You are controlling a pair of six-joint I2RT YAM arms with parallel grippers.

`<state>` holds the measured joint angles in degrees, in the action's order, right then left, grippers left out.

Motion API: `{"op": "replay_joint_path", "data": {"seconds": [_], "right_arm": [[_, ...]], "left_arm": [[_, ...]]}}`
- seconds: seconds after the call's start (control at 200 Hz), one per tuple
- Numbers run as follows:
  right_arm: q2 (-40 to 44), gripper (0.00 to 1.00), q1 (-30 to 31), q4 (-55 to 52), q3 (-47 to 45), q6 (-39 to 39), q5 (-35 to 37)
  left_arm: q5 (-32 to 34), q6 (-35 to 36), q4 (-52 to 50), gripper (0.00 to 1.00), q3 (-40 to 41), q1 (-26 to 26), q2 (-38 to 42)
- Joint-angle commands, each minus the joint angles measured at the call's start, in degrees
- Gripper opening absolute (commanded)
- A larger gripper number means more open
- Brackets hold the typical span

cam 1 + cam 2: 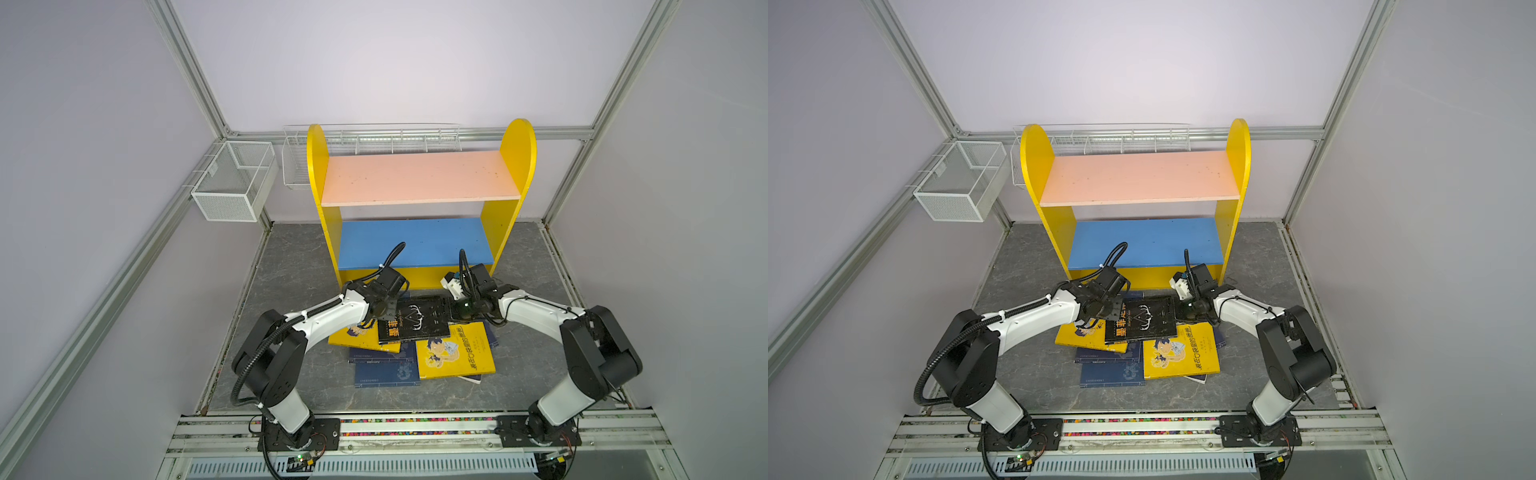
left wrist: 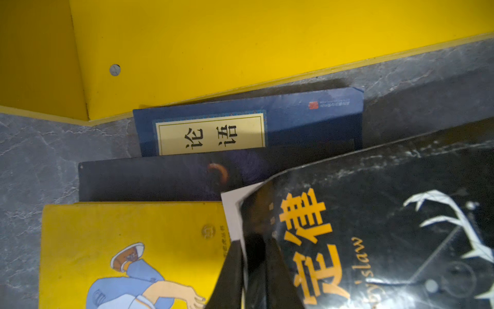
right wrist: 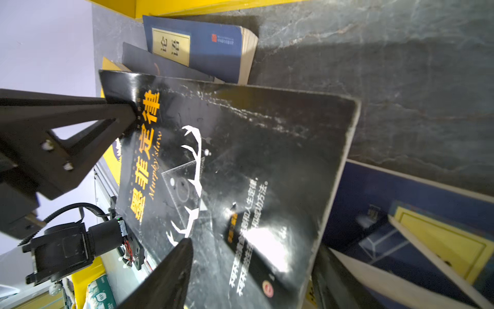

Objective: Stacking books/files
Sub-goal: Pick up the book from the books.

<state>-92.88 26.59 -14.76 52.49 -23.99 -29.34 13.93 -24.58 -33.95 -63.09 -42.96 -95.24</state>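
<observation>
Book [image 1: 419, 318] clamped at corner by left gripper [image 2: 251, 240]; right gripper [image 3: 254, 244] apart, astride opposite edge. Right to be closed fully before lift.

Desk [image 1: 291, 291]: shelf unit [image 1: 419, 178] at far middle; wire rack [image 1: 374, 139] behind it; mesh basket [image 1: 232, 183] on the left wall. Book pile before the shelf unit: top book [image 1: 415, 322] far middle, overlapping left book [image 1: 357, 338] and right book [image 1: 457, 353]; near books [image 1: 384, 370] under both.
</observation>
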Motion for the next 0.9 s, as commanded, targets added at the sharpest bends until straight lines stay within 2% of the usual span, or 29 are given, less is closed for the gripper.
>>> {"op": "replay_joint_path", "data": {"seconds": [0.0,0.305,0.43,0.49,0.62,0.665,0.765,0.85,0.895], "right_arm": [[4.76,0.68,1.08,5.11,0.39,0.75,-7.58],[8.02,0.52,1.44,6.46,1.05,-0.57,-6.66],[7.61,0.33,1.74,6.81,0.53,-0.45,-4.0],[7.49,0.2,1.71,7.69,-0.3,-0.45,-2.65],[8.64,0.09,1.46,8.54,-1.72,-0.34,-1.67],[9.58,0.07,1.14,8.76,-1.76,-0.32,-1.81],[12.77,0.07,0.16,9.73,-4.05,0.02,-3.44],[16.24,0.07,-0.85,11.69,-5.24,-0.87,-6.22],[17.93,0.07,-1.09,12.43,-5.54,-1.3,-7.02]], "left_arm": [[-5.6,0.21,-4.94,0.1,2.09,-0.72,-3.09],[-6.42,0.57,-3.81,0.09,1.79,-0.7,-3.33],[-7.19,0.76,-2.93,0.08,2.05,-0.55,-2.46],[-7.71,0.76,-2.47,0.08,2.33,-0.33,-1.58],[-8.27,-0.48,-2.17,0.1,2.88,1.79,2.32],[-8.51,-1.52,-1.88,0.21,3.46,3.24,4.84],[-9.87,-5.47,-0.53,0.59,5.59,7.65,12.26],[-12.07,-8.19,1.46,0.76,8.27,11.31,18.73],[-13.04,-8.99,2.74,0.81,9.72,12.87,21.95]]}}
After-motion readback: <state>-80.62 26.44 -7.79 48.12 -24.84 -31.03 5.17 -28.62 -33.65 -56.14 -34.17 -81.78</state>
